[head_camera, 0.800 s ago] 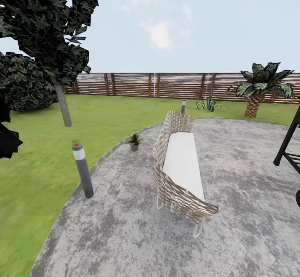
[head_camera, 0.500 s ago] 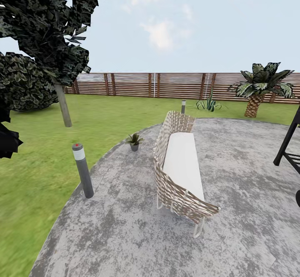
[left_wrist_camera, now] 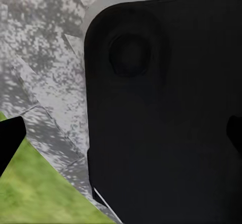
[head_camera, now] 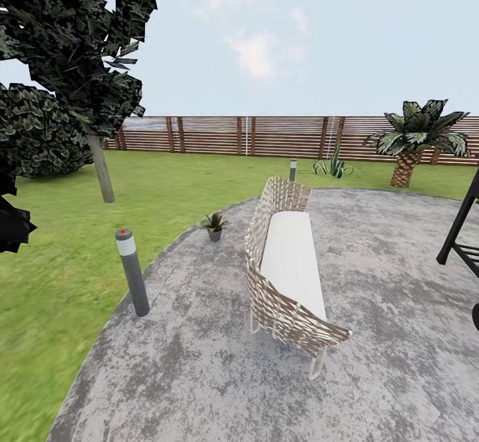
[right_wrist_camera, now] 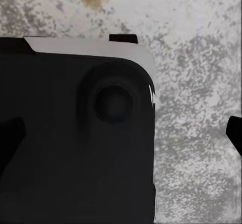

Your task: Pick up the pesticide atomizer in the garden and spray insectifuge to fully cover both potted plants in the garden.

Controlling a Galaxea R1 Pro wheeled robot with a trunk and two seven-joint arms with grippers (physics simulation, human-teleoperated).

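One small potted plant, a rosette of pointed green leaves in a grey pot, is sitting at the edge of the round mottled grey stone patio, just beside the green lawn and near the back of the long wicker bench with a white cushion. Relative to that bench, a dark grey bollard lamp with a pale band and red top is standing on the plant's side, at the patio rim, and a second, smaller bollard is standing beyond the bench's far end. Behind the bench, the brown horizontal-slat wooden fence is running across the lawn, with a spiky agave clump and a scaly-trunked palm in front of it. A dark-leaved tree with a thin grey trunk is rising on the lawn beyond the bollard lamp. A black metal frame is showing on the bench's cushion side. In each wrist view a dark rounded body of the robot is blocking most of the sight over mottled stone, so whether the left or right gripper is open or closed cannot be told.
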